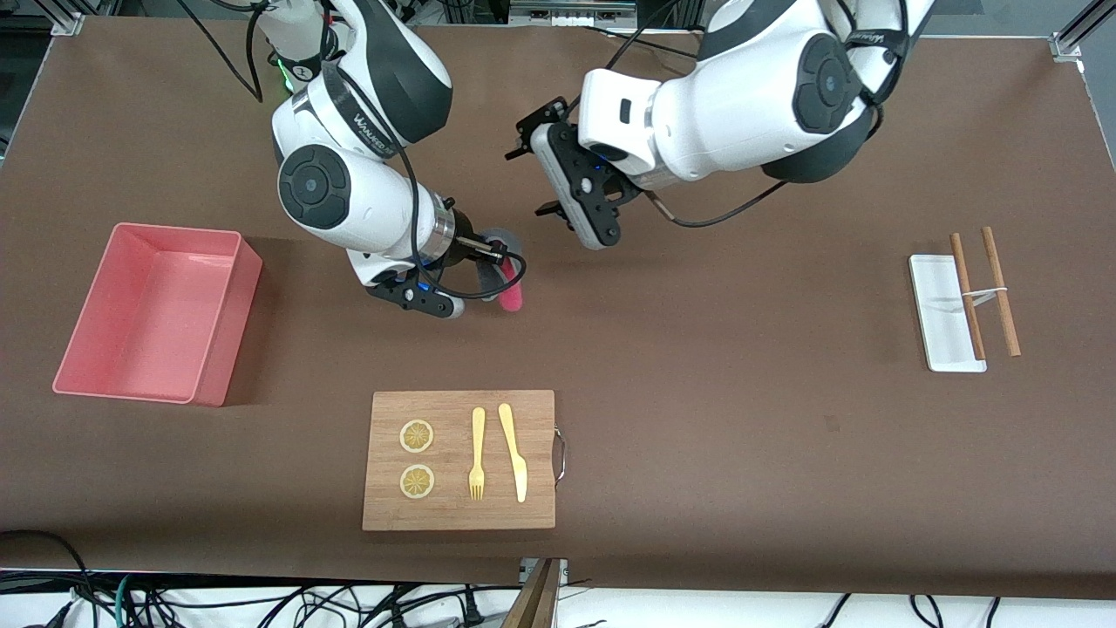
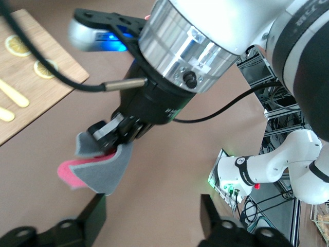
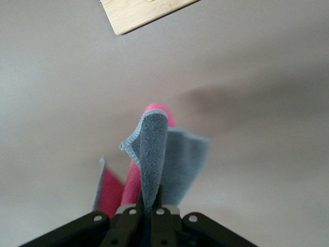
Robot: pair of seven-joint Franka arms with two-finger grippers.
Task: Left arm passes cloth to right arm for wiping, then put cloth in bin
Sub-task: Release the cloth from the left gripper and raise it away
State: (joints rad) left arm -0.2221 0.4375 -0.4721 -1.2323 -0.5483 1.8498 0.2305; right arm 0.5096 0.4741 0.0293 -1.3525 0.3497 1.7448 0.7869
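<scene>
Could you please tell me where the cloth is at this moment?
The cloth hangs pinched in the right gripper above bare table, between the pink bin and the open left gripper.

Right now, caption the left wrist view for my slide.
Right gripper pinches the grey-and-red cloth above the brown table; left gripper's open fingers below.
</scene>
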